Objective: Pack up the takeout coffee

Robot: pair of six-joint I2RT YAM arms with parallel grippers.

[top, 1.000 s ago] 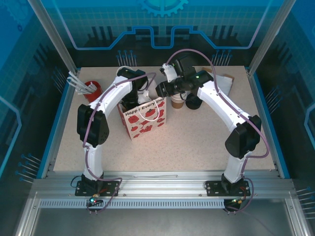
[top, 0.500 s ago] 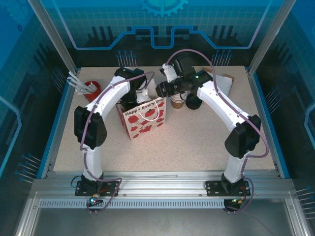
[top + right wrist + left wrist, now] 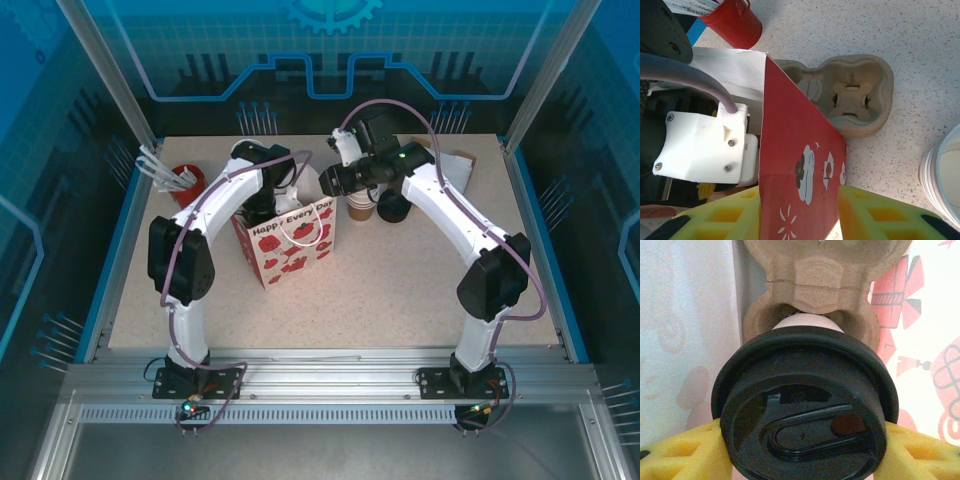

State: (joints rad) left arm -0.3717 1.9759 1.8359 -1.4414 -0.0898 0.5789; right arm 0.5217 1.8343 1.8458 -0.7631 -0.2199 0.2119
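Note:
The takeout coffee [image 3: 805,410], a pale cup under a round black lid, sits between the yellow fingers [image 3: 685,455] of my left gripper [image 3: 805,452], which is shut on it just below the lid. It hangs inside the poppy-printed paper bag [image 3: 290,240], where my left gripper [image 3: 275,195] reaches in from above. Past the cup lies a brown pulp cup carrier [image 3: 815,290], and the cup's body meets one of its pockets. My right gripper [image 3: 800,210] stands part open at the bag's red side panel [image 3: 795,150], by the bag's right top edge [image 3: 325,185].
A red bucket [image 3: 188,182] with white sticks stands left of the bag. Right of the bag are a stack of lidless cups [image 3: 942,170] and a loose black lid [image 3: 392,208]. The pulp carrier [image 3: 855,95] lies on the speckled table beside the bag.
The left arm's elbow has swung a little to the left while its gripper stays in the bag. The right gripper has narrowed slightly at the bag's side.

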